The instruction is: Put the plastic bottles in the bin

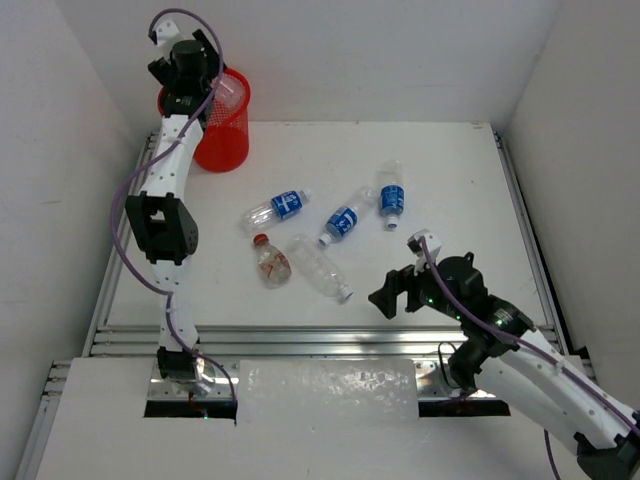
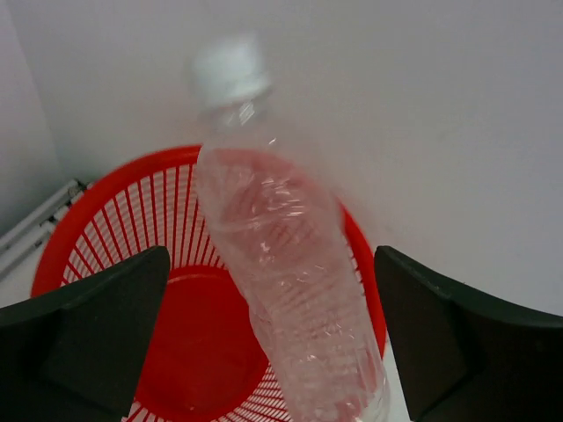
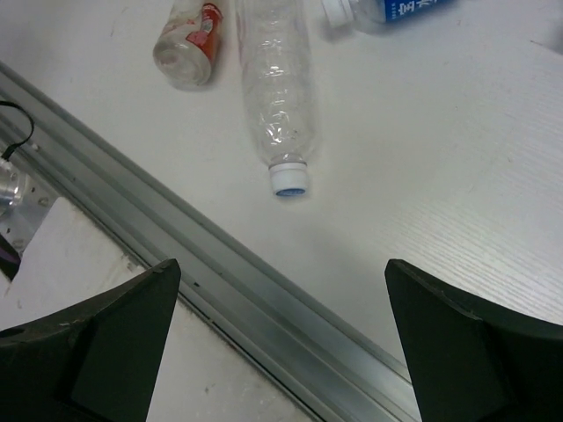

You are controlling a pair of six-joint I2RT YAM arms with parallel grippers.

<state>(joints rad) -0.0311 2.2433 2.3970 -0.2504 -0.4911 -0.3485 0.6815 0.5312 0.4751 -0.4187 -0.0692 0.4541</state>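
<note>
Your left pincer [image 2: 271,303] hangs spread wide over the bin [image 2: 97,220], an unlabelled bottle [image 2: 281,290] loose between its jaws; hold it centred so the bottle falls inside, clear of the rim.

The bin [image 1: 228,135] is bright red, with a pattern of thin bars and gaps all round its wall. The falling bottle [image 2: 281,290] is see-through, with a white cap and rows of little ridges. The worktop [image 1: 450,170] is white.

The left labelled bottle [image 1: 276,209], the middle labelled bottle [image 1: 343,222] and the right labelled bottle [image 1: 391,197] each have a blue label. The red-capped bottle [image 1: 271,262] looks brownish. The plain bottle [image 1: 318,266] is see-through and ridged, and its cap is white with a blue ring.

The left end effector [image 2: 273,338] and the right end effector [image 3: 281,343] have black fingers. The rail [image 3: 264,290] is silver-grey.
</note>
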